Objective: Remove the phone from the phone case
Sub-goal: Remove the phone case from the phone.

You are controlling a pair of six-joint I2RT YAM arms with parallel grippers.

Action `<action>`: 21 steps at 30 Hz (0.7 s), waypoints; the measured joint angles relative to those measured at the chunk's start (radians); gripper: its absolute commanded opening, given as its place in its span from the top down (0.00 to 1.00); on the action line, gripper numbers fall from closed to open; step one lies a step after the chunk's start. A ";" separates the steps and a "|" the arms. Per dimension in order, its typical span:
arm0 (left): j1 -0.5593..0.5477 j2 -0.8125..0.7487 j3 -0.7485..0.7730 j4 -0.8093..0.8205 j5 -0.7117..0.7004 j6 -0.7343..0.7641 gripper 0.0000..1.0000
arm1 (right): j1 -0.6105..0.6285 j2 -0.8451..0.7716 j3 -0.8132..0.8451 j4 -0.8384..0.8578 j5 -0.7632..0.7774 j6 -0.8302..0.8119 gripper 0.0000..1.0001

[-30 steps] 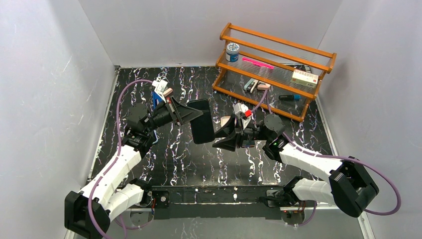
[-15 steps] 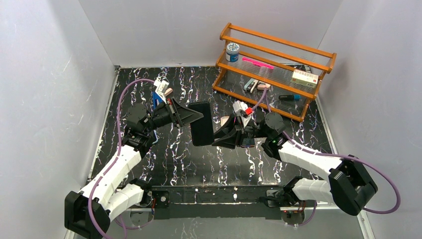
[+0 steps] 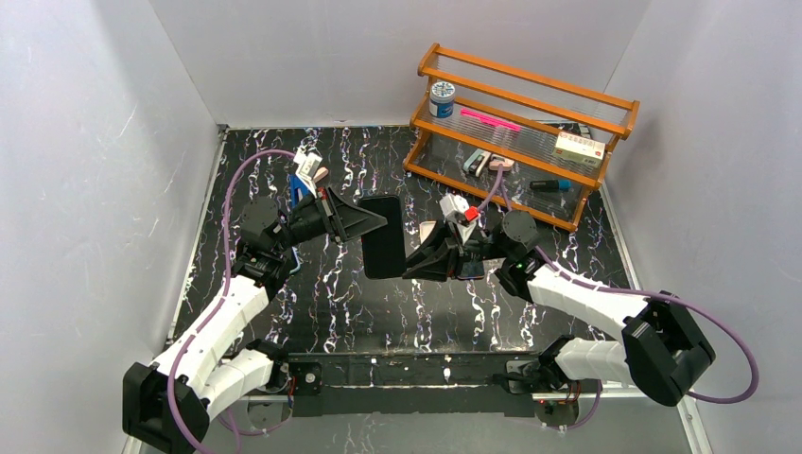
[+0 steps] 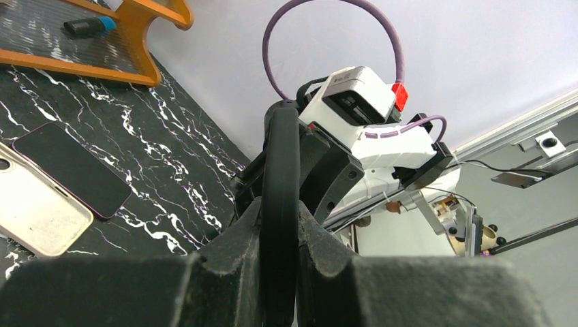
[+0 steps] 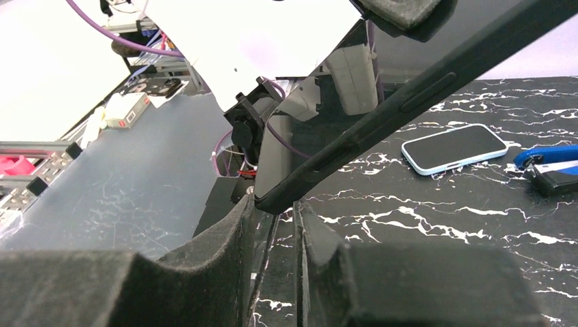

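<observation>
The black phone in its black case (image 3: 383, 248) hangs in the air over the middle of the table, held between both arms. My left gripper (image 3: 376, 223) is shut on its upper part; in the left wrist view the phone (image 4: 281, 157) stands edge-on between my fingers. My right gripper (image 3: 413, 266) is at its lower right corner. In the right wrist view the cased phone (image 5: 382, 102) runs diagonally up to the right, and its lower corner sits pinched between my right gripper's (image 5: 279, 208) fingertips.
A wooden rack (image 3: 530, 123) with small items stands at the back right. A beige case (image 4: 37, 211) and a dark phone (image 4: 71, 170) lie under the right arm. A light blue phone (image 5: 453, 148) and blue tool (image 5: 545, 157) lie near the left arm.
The right gripper has closed on the phone's lower right corner. The left gripper has kept the phone in about the same place.
</observation>
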 measured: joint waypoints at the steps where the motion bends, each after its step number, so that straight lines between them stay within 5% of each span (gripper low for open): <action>1: 0.000 0.000 0.000 0.003 0.001 -0.005 1.00 | 0.000 0.002 0.005 -0.004 -0.008 -0.010 0.83; 12: 0.000 0.004 0.001 0.016 -0.015 -0.030 1.00 | 0.000 0.018 0.066 -0.108 -0.045 -0.118 0.98; 21: 0.000 0.004 0.000 0.017 -0.064 -0.024 1.00 | 0.008 0.024 0.075 -0.154 0.040 -0.113 0.99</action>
